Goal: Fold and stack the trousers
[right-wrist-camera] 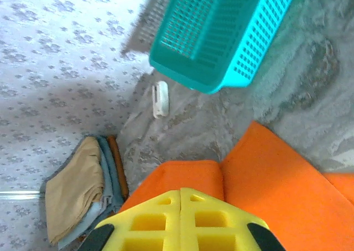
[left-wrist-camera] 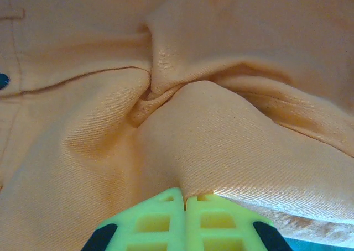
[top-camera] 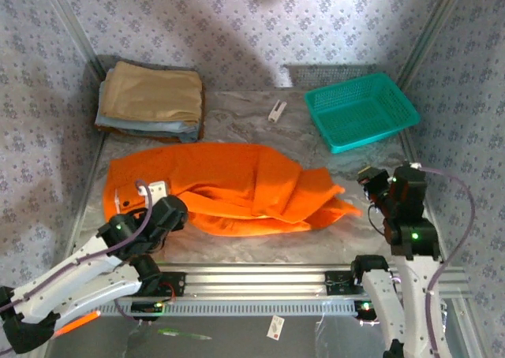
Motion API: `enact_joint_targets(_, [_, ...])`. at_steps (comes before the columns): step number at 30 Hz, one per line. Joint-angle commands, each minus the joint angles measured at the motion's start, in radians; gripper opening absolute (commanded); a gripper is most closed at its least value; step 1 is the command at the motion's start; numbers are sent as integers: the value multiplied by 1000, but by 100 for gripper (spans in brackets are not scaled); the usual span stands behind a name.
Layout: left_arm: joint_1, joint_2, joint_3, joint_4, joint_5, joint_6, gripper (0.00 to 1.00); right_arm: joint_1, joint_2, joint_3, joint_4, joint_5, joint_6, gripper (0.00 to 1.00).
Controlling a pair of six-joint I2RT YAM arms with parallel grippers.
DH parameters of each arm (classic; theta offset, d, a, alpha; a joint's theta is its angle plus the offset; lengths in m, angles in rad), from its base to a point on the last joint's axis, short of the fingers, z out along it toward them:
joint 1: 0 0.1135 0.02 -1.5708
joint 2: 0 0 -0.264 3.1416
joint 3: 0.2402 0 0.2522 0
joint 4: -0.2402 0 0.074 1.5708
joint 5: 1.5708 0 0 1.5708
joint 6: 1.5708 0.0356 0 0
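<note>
The trousers (top-camera: pixel 229 184) lie spread and rumpled across the surface (top-camera: pixel 260 240), to the left of the teal basket (top-camera: pixel 319 121) and nearer the arm bases than it is. One leg end reaches to just short of the basket's near corner.

The left claw (left-wrist-camera: pixel 185 198) is at the end of the trousers farthest from the basket. It is clenched, and a ridge of orange cloth runs straight into its tips, so we judge that it grips the trousers there. The right claw (right-wrist-camera: pixel 181 193) is also clenched, just on the base side of the basket beside the leg end. We cannot tell whether any cloth is caught between its fingers.

We take the step in hand to be the first fold. To do it well, we would check that the left pinch holds the full thickness of the cloth and not one loose layer. We would lift only enough to clear the surface, carry that end toward the basket side in one even sweep, and smooth the bunched middle before creasing.

The left wrist view shows the pinch, a seam and the tight pucker beyond the tips. The top view shows the whole outline and the tan folded cloth (top-camera: pixel 154 94) far left of the basket. The right wrist view shows that stack's layered edges and a small white object (right-wrist-camera: pixel 160 99) near the basket.
</note>
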Motion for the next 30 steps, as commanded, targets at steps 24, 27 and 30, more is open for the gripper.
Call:
enact_joint_targets(24, [63,17,8,38,48,98,0,414,60,-610,225,-113,323,72])
enact_joint_targets(27, [63,14,3,42,51,95,0,448,123,-619,266,-104,358,73])
enact_joint_targets(30, [63,14,1,43,51,96,0,445,167,-615,297,-83,358,56])
